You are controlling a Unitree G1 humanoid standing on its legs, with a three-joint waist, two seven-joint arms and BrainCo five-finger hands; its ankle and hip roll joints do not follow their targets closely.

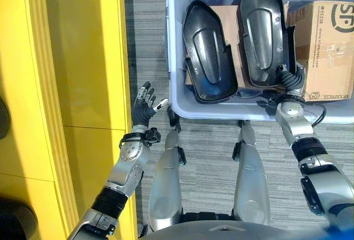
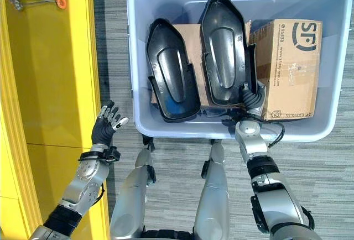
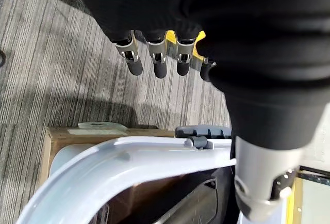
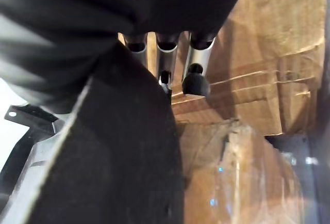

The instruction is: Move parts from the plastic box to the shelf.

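Right hand (image 2: 251,97) is seen at the lower right of the plastic box (image 2: 138,46), reached over its near rim and set at the lower end of the taller of two black moulded parts, in the gap between that part and a cardboard box (image 2: 290,68). In the right wrist view its fingers (image 4: 195,82) are shown extended beside the part's dark edge, with cardboard past them; whether they are closed on the part cannot be told. Left hand (image 2: 105,125) is held at the lower left of the right eye view, over the striped floor (image 2: 326,184) between the yellow shelf (image 2: 55,85) and the plastic box, its fingers spread and nothing held. Both parts are in the plastic box: the taller part (image 2: 224,52) at upper centre, the shorter part (image 2: 171,71) just to its left, both leaning on a flat sheet of cardboard (image 2: 191,38) behind them. No part is seen on the visible yellow surface; a few small metal items with an orange disc (image 2: 61,1) lie at the upper left. The task is judged to be at its start, with a first grasp in preparation and both parts left to be carried across.
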